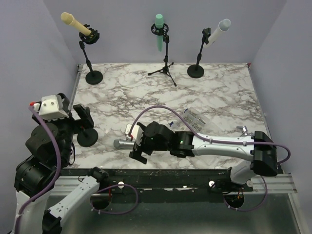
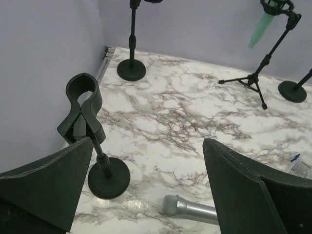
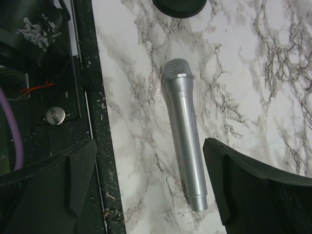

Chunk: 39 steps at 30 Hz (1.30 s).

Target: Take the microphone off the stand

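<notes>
Left gripper (image 2: 146,170) and right gripper (image 3: 148,165) both released; I worry the loose microphone (image 3: 185,141), if nudged, rolls off the near edge of the table (image 3: 253,73).

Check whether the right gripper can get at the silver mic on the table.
Probably yes. The right gripper hangs open above the silver microphone, which lies flat on the table with nothing over it. The stand base sits clear beyond its head.

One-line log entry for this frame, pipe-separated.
stand: clip empty | silver microphone: lying flat on table | right hand: open, above microphone | left hand: open, facing stand
</notes>
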{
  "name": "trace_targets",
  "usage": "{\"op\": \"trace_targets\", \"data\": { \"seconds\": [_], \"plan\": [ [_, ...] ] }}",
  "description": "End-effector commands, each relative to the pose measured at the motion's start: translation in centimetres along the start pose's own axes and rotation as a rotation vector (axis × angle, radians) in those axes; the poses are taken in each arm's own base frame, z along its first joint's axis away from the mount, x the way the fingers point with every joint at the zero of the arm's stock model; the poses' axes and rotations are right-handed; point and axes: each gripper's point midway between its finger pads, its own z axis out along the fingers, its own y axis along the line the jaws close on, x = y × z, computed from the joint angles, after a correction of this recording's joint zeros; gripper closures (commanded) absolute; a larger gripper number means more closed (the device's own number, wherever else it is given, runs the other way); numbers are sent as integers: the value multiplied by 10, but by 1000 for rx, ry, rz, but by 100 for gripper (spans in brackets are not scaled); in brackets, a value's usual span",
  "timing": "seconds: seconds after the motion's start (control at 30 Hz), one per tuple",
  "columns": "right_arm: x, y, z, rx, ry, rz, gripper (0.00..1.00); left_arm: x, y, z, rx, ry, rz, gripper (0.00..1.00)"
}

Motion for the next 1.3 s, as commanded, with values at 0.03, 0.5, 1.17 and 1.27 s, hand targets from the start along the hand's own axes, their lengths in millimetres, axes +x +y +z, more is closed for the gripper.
{"op": "trace_targets", "data": {
  "seconds": [0.03,0.5,1.17,1.27],
  "plan": [
    [-31,1,-15,-18,-114,23,0,22,7,11,-83,95,66,1],
    [-36,-2,-25,6,-151,32,0,40,10,65,-169,208,127,9],
    [-18,-5,-7,17,-106,26,0,16,34,106,-261,81,109,11],
    [-18,-5,-6,16,-106,28,0,18,36,113,-265,84,94,10]
  ]
}}
